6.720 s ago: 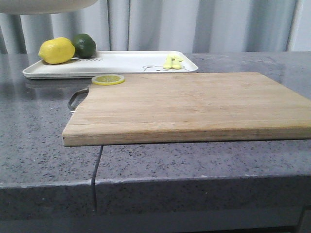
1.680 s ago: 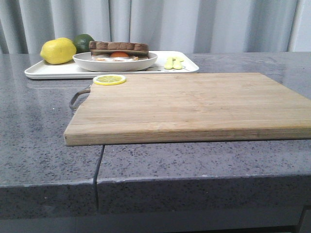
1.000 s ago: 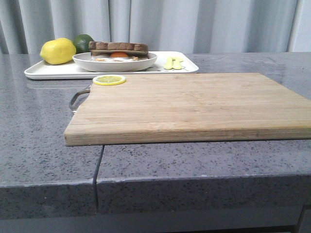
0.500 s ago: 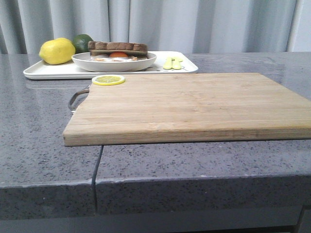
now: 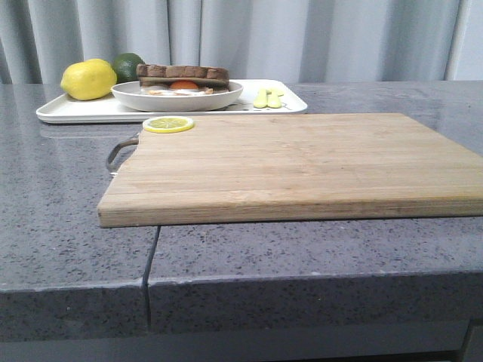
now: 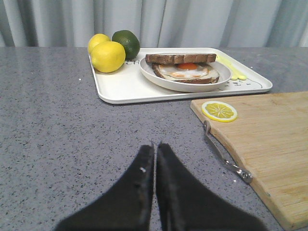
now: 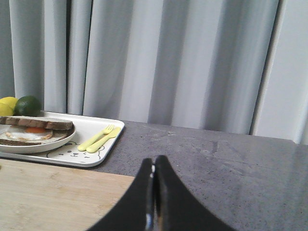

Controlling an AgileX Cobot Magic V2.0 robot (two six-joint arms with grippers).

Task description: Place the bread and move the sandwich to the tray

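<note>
Both black grippers, left (image 6: 155, 150) and right (image 7: 154, 166), clenched and empty; brown-crusted fried-egg sandwich (image 6: 182, 67) on the white rectangular tray (image 6: 122, 86), well apart.

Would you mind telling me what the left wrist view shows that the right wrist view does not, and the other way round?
Only the left wrist view shows the lemon slice on the board's corner, the board's metal handle, two whole lemons and the shut left gripper. Only the right wrist view shows the shut right gripper. Both show the sandwich on its plate, the tray, the lime, the yellow cutlery, the board and the curtain.
</note>
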